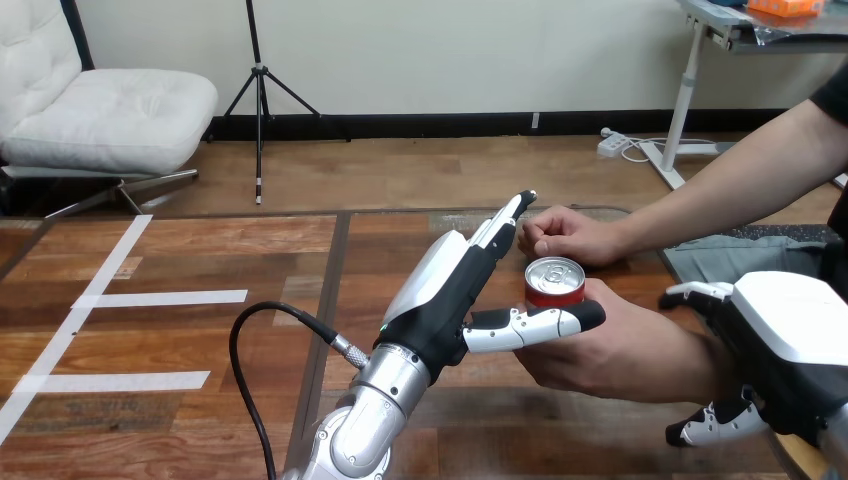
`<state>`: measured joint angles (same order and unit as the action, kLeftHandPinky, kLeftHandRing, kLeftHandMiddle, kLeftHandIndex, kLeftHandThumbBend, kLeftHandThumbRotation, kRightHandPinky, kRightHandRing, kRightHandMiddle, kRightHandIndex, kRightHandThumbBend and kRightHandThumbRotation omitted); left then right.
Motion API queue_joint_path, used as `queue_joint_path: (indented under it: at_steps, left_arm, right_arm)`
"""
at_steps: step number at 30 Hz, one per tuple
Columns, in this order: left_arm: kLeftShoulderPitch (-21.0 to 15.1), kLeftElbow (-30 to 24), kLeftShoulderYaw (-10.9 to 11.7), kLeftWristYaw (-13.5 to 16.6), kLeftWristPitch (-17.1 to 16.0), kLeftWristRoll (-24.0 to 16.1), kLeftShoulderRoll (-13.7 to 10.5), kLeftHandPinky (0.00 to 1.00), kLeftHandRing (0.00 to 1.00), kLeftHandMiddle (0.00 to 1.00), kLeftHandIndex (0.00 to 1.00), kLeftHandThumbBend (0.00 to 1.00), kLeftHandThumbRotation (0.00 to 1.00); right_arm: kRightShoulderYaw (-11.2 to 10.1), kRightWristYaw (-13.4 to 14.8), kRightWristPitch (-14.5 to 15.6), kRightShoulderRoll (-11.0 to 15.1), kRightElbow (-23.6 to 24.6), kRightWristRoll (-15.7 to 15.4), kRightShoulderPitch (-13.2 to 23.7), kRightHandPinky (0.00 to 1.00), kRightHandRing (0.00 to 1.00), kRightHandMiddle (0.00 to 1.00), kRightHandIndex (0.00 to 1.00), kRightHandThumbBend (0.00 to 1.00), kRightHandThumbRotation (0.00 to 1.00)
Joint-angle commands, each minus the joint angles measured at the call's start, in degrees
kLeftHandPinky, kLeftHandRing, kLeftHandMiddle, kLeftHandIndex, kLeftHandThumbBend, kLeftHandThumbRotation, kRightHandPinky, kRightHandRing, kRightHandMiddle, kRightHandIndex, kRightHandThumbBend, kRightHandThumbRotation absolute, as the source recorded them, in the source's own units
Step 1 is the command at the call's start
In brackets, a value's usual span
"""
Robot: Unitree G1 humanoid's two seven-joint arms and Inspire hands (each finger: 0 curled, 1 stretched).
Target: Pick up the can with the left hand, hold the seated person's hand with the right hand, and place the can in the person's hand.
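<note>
A red can (553, 283) with a silver top is held upright in the person's hand (610, 355), right of the table's middle. My left hand (440, 290) is just left of the can and open. Its fingers point level and away past the can's left side, and its thumb (530, 325) stretches across the person's hand in front of the can's base. My right hand (790, 330) is at the right edge, with fingers over and under the person's wrist, half open.
The person's other hand (565, 237) rests as a fist on the wooden table (200, 260), just behind the can. White tape strips (165, 298) mark the table's left part. A black cable (260, 330) loops from my left forearm.
</note>
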<state>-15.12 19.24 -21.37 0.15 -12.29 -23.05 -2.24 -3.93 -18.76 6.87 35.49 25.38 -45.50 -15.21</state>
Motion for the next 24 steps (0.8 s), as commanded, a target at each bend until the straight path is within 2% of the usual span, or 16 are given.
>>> queue_joint_path:
  at_steps: [1, 9, 24]
  left_arm:
    - [-1.9, -2.9, 1.2, 0.7, -0.2, -0.1, -0.2, 1.00, 1.00, 1.00, 1.00, 0.96, 0.67]
    - [-2.0, -2.8, 1.4, 0.7, -0.2, -0.1, -0.3, 1.00, 1.00, 1.00, 1.00, 0.97, 0.68]
    - [-2.2, -2.8, 1.6, 1.6, 0.3, -1.0, -0.5, 1.00, 1.00, 1.00, 1.00, 1.00, 0.68]
  right_arm:
    - [0.0, 0.1, -1.3, 0.9, 3.0, -0.8, 2.7, 0.93, 0.98, 0.97, 0.91, 0.95, 0.03]
    - [0.0, 0.7, -2.1, 0.7, 2.5, -1.1, 2.8, 0.99, 1.00, 0.99, 0.93, 0.95, 0.04]
    - [-0.3, 2.5, -4.4, 0.2, 1.2, -1.4, 3.2, 0.97, 0.99, 0.98, 0.94, 0.96, 0.06]
